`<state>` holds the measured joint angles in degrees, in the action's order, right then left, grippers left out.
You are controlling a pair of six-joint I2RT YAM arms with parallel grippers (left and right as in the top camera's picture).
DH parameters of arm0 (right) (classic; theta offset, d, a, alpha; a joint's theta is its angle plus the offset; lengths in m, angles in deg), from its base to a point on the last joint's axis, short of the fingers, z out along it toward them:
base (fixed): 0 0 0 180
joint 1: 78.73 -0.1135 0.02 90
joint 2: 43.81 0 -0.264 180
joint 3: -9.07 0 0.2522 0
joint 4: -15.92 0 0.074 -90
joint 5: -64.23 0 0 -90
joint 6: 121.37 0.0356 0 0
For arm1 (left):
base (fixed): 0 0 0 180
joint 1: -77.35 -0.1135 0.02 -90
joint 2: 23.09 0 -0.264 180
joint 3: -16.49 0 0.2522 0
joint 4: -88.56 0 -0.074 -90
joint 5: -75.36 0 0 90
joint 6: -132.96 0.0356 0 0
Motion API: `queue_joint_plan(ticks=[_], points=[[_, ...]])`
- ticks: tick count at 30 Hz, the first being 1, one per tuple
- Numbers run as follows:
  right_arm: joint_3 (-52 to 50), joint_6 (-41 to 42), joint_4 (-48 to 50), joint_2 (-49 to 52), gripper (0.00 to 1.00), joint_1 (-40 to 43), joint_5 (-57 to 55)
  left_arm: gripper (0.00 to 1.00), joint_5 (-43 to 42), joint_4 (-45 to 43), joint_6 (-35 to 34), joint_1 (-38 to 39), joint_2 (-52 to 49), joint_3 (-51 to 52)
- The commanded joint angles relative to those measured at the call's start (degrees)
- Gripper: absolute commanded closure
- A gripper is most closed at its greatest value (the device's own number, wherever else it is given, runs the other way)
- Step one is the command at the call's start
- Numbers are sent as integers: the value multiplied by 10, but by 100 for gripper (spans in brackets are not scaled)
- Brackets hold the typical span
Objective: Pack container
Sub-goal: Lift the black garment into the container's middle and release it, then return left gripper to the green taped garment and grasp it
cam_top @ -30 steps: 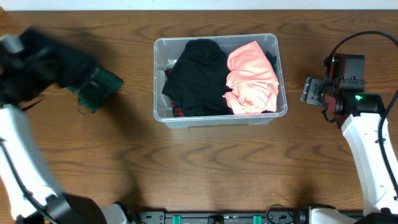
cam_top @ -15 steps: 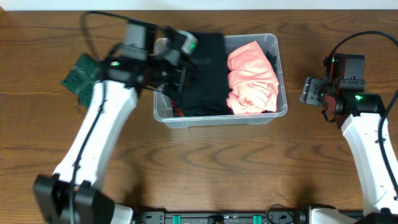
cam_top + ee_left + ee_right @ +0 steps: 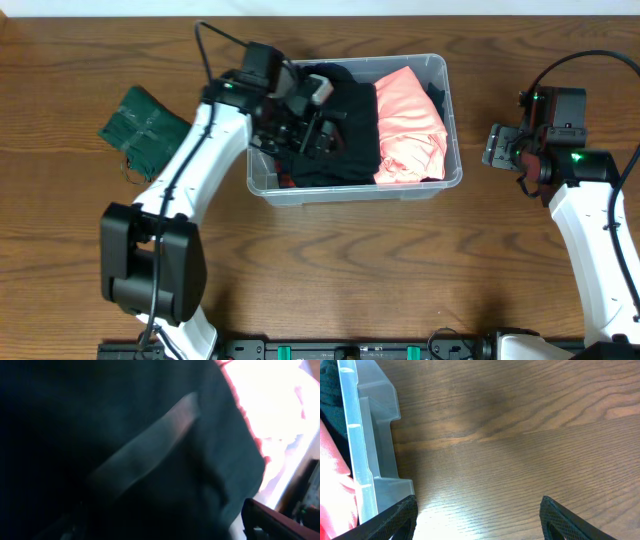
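The container (image 3: 352, 192) is a clear plastic bin at the table's middle. A black garment (image 3: 350, 150) fills its left part and a pink garment (image 3: 410, 125) its right. My left gripper (image 3: 316, 122) reaches down into the bin from the left and stands open, just above the black garment. The left wrist view is almost all dark fabric (image 3: 125, 450), with one finger (image 3: 280, 522) showing at the lower right. My right gripper (image 3: 477, 510) hangs open over bare wood beside the container's right end (image 3: 367, 460), holding nothing.
A folded dark green cloth (image 3: 143, 130) lies on the table left of the bin. The right arm (image 3: 580, 200) stands along the right side. The table's back edge runs just behind the bin.
My left arm swung from the far left into the container and its jaws opened. The black fabric now spreads further right, over the pink garment's edge. The right arm has not moved.
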<state>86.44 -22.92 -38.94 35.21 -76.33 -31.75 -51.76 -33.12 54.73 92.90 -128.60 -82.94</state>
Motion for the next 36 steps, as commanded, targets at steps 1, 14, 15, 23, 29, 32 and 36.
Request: queue_joint_plan(ticks=[1,14,15,23,29,32,36], points=[[-2,-8,-1,1,24,4,2,2,96,25,-16,-45,55,-52],[-2,-8,-1,1,24,4,2,2,261,30,-77,-304,176,-51],[-2,-9,-1,1,24,4,2,2,260,29,-90,-329,165,-44],[-2,-9,-5,1,24,4,2,2,257,16,-136,-446,16,-34],[-2,-9,-5,1,24,3,2,2,156,-36,-105,-464,-84,-34],[-2,-8,-5,1,24,3,2,2,114,-61,-99,-462,-121,-34],[-2,-8,-5,1,24,3,2,2,105,-67,-99,-460,-162,-34]])
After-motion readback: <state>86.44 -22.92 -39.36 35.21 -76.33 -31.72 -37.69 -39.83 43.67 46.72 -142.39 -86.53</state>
